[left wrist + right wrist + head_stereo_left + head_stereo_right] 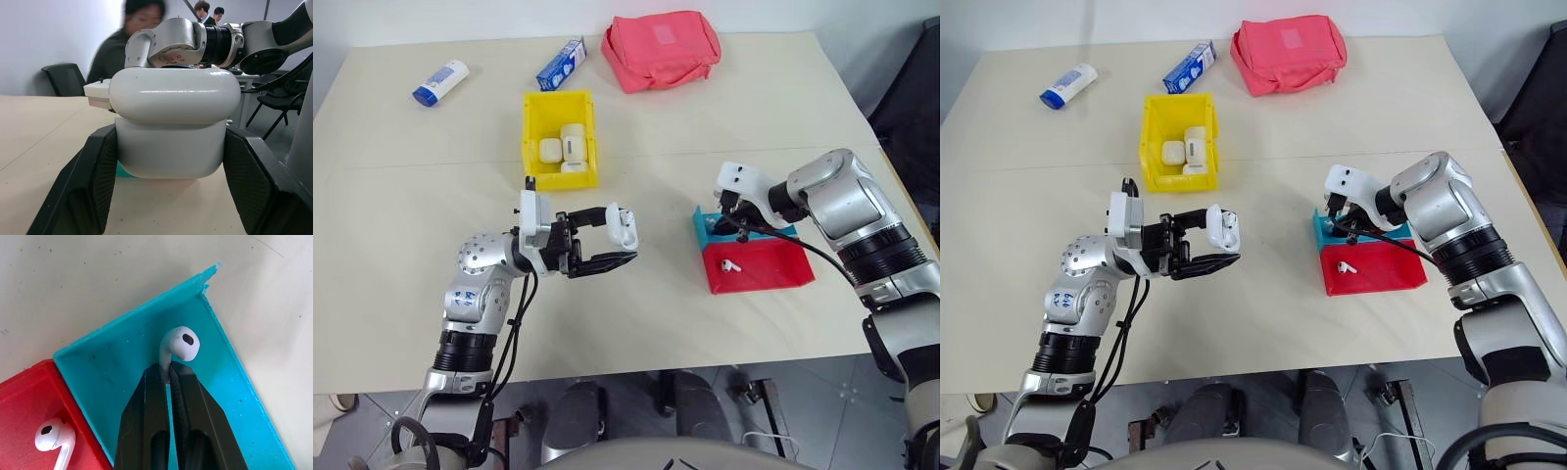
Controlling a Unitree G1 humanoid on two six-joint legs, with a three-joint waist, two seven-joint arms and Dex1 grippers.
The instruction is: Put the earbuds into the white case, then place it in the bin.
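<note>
The left gripper (610,235) clamps one glossy white case (625,226); the right gripper (168,377) pinches one of two tiny white earbuds (179,345); three cases sit in the far yellow bin (530,137).

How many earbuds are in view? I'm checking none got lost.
2: one earbud pinched by the right gripper over the blue tray, the other earbud lying in the red tray.

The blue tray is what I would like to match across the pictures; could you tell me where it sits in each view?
Left eye view: blue tray, right of centre, behind the red tray.
Right eye view: same place.
Left wrist view: teal sliver peeking past the white case.
Right wrist view: beneath the pinched earbud, floor at.
Shared landmark: the adjoining red tray.
</note>
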